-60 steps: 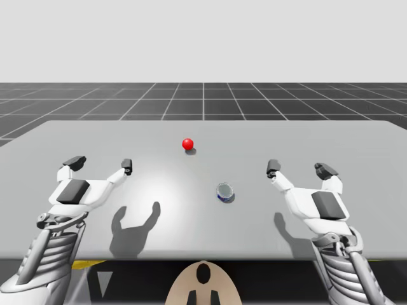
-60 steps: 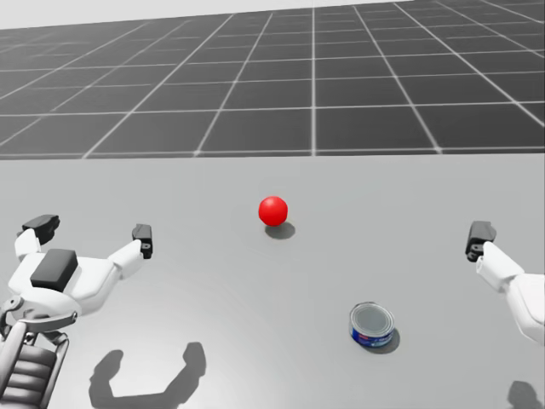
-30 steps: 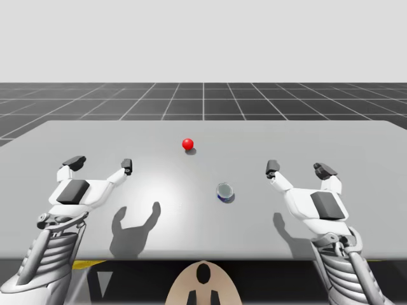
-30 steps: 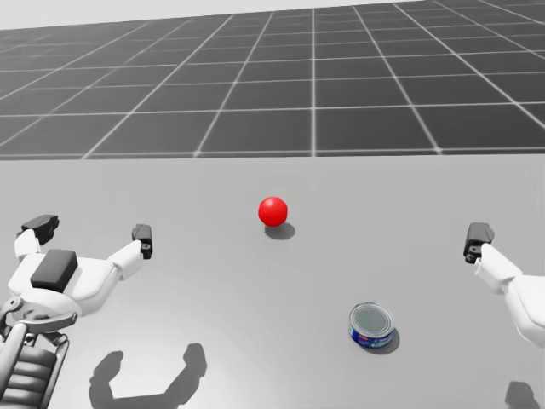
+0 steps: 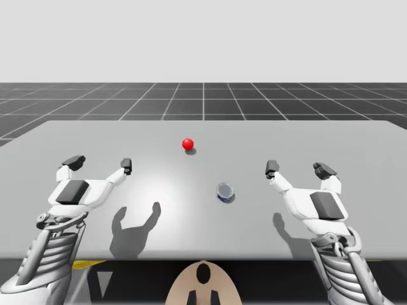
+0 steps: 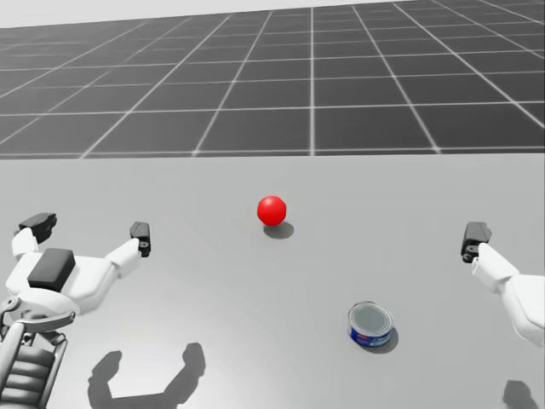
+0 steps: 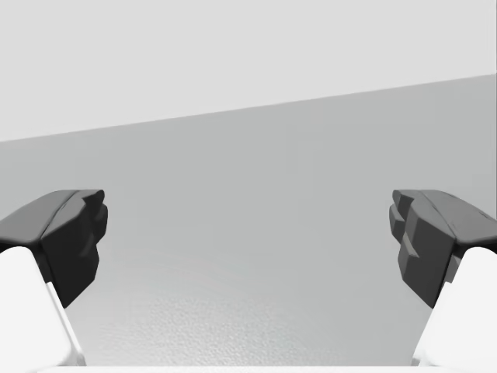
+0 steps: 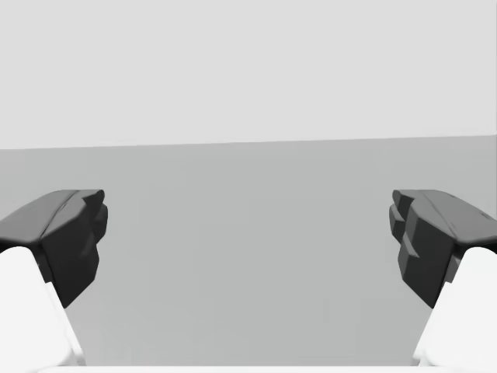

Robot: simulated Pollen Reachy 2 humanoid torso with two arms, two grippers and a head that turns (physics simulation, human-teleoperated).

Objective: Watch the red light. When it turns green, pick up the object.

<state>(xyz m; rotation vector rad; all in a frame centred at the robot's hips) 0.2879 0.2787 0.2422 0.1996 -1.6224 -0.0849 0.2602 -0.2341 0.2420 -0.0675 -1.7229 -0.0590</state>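
change: not much tbh. right gripper (image 5: 298, 169) has crept a hair inward over the table (image 5: 356, 143), and the head view slid slightly, so my head turned a touch. light (image 5: 187, 144), can (image 5: 224, 191) and left gripper (image 5: 100, 164) haven't budged.
light: small ball, red right now, sitting on the table's far middle.
can: short round one, silver top, blue side, standing upright. it's nearer me than the light and a bit to its right, between the two grippers, closer to the right one, nothing touching it.
left gripper: hovering above the table's left side, fingers spread wide, holding nothing.
right gripper: same deal on the right side, fingers wide apart, well short of the can.
wrist views: grey table surface ahead between each pair of fingers.
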